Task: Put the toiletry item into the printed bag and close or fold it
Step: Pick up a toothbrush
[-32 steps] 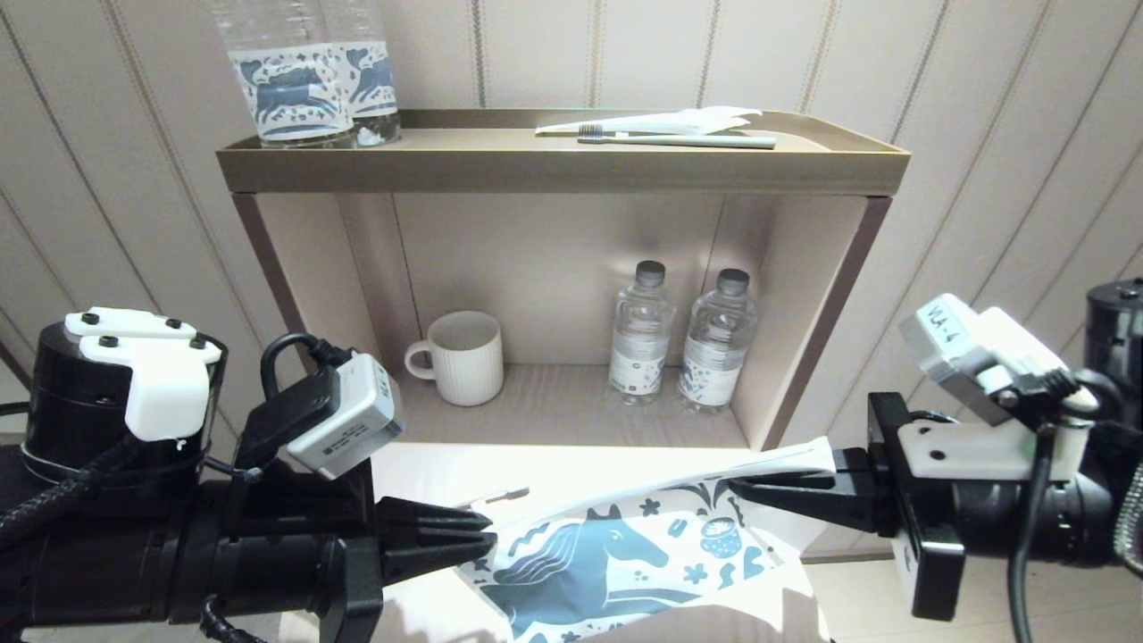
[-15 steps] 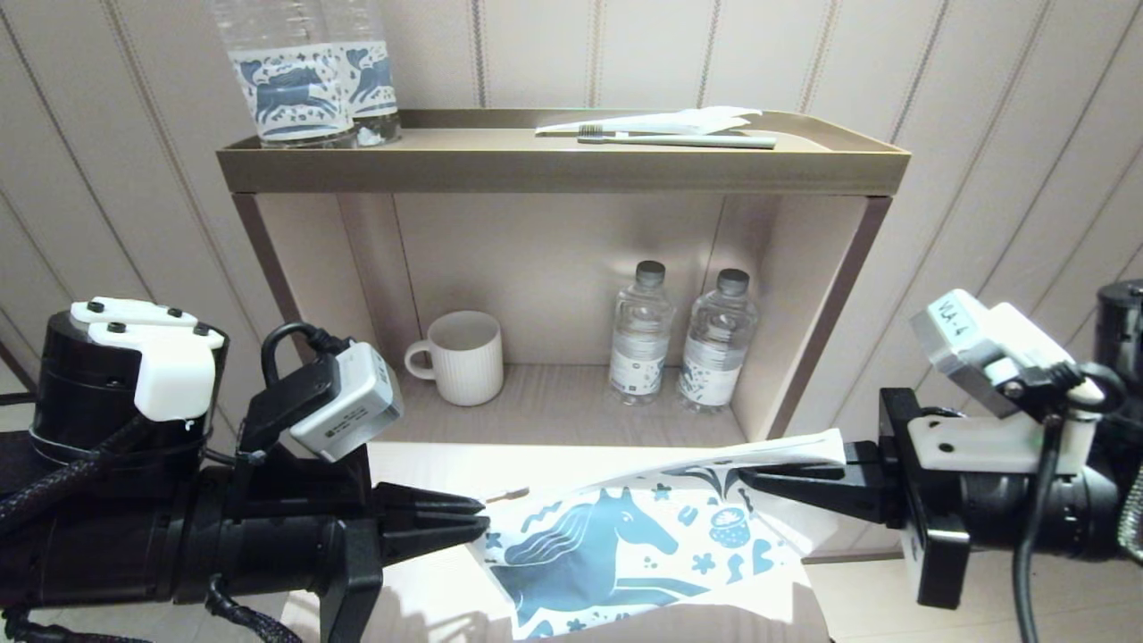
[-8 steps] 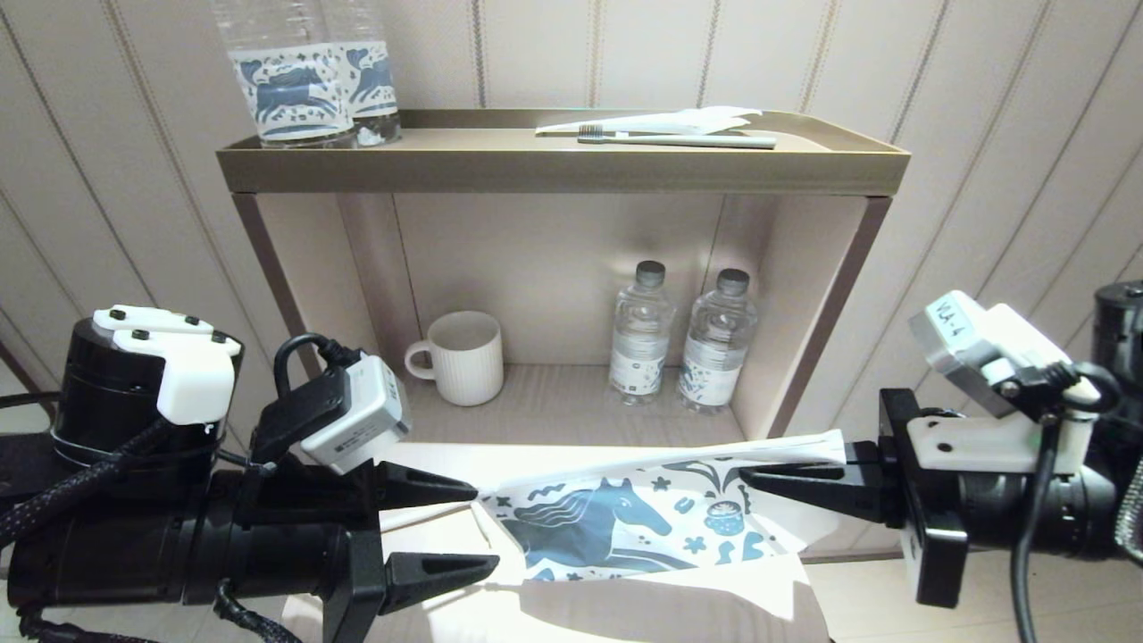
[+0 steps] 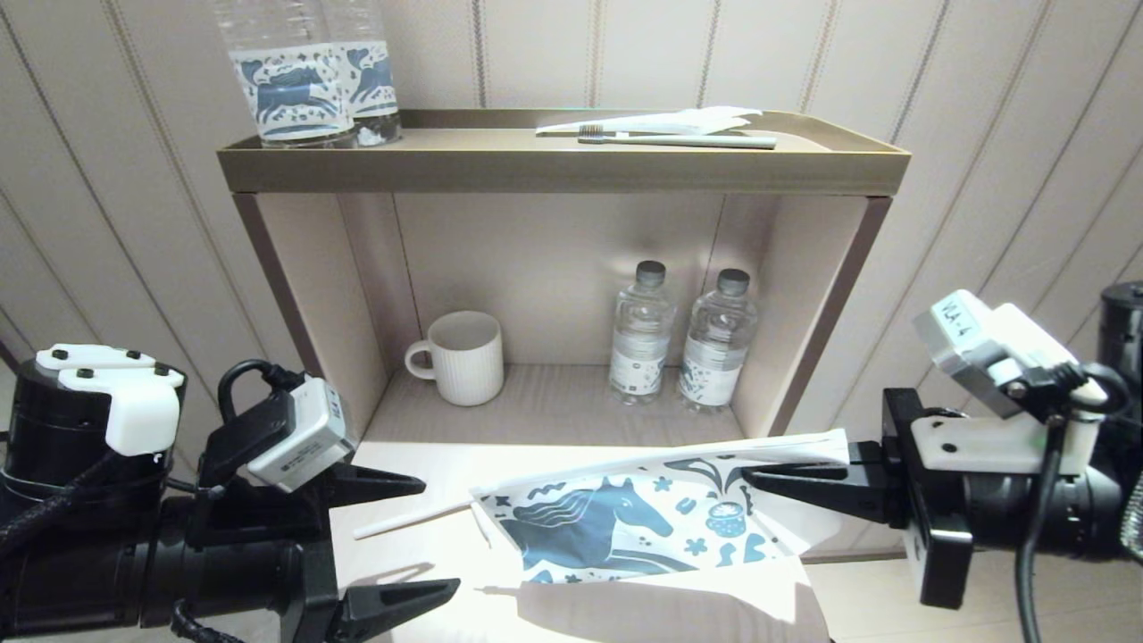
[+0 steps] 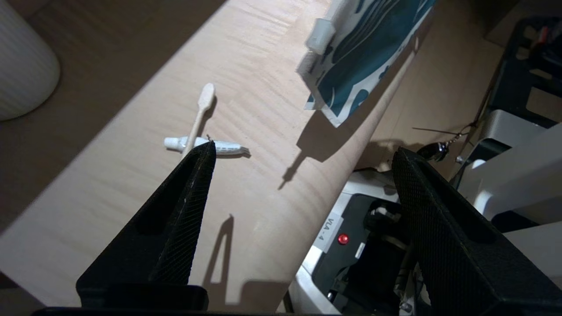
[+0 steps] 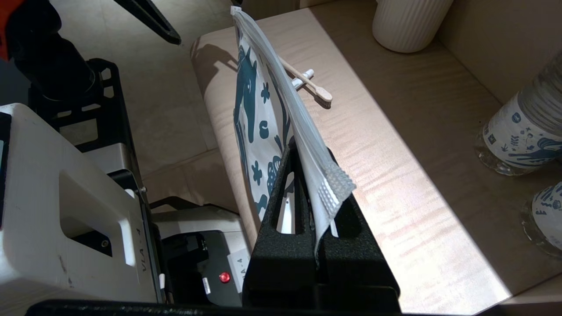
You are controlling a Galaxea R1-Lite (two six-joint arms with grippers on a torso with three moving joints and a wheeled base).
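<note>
The right gripper (image 4: 759, 480) has its fingers (image 6: 281, 193) clamped tight on one end of the printed bag (image 4: 625, 527), pinching it at the zip strip so that the bag hangs edge-up above the counter (image 4: 420, 554), its horse print facing the robot and its free end reaching toward the left arm. The left gripper (image 4: 429, 536) sits low on the left side, apart from the bag's free end, with its fingers (image 5: 184, 210) spread wide and nothing between them. On the counter behind the bag lies a pale toothbrush (image 5: 199, 112), resting across a small white tube (image 5: 206, 145); both are outside the bag, and in the left wrist view one finger tip overlaps the tube. Further back, in the open compartment of the shelf unit (image 4: 830, 295), stand a ribbed white mug (image 4: 460, 357) and two small water bottles (image 4: 683, 335) side by side. On the shelf's top tray, two larger clear bottles with horse-print labels (image 4: 308, 76) stand at the left, and a second toothbrush (image 4: 679, 139) lies beside a flat white wrapper (image 4: 679, 121) at the right.
</note>
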